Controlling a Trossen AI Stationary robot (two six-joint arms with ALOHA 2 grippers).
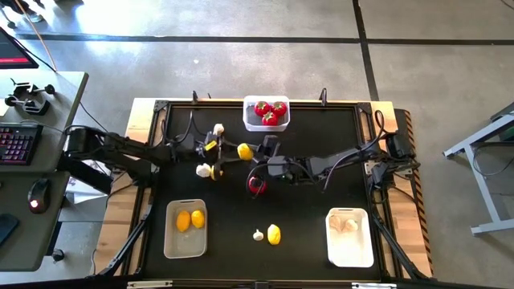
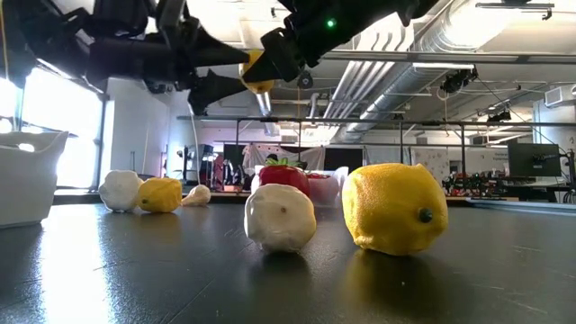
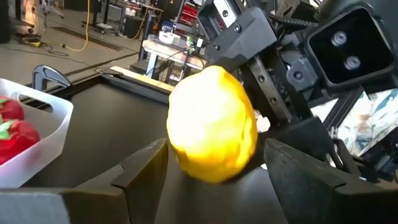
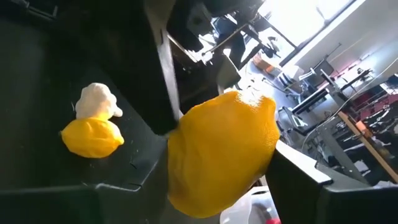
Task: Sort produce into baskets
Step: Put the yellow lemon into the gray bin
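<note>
A yellow lemon (image 1: 245, 150) hangs in the air over the middle of the table, between my two grippers. My right gripper (image 1: 255, 149) comes from the right and is shut on it. My left gripper (image 1: 234, 151) comes from the left and is open; its fingers (image 3: 146, 168) stand on either side of the lemon (image 3: 212, 124), and I see a gap at one of them. In the low view the lemon (image 2: 258, 72) shows high above the table. Three baskets stand on the table: tomatoes (image 1: 266, 113), lemons (image 1: 185, 228), garlic (image 1: 349, 237). My right gripper pinches the lemon between its two fingers, at the lemon's sides (image 4: 264, 146). The fingers come level from the table's right side. The lemon is lifted clear of the table.
Loose pieces lie on the black mat: a garlic (image 1: 218, 128) at the back, left of the tomato basket, a garlic beside a lemon (image 1: 205, 170), a tomato (image 1: 257, 186) under my right arm, and a garlic (image 1: 258, 235) next to a lemon (image 1: 274, 234) near the front.
</note>
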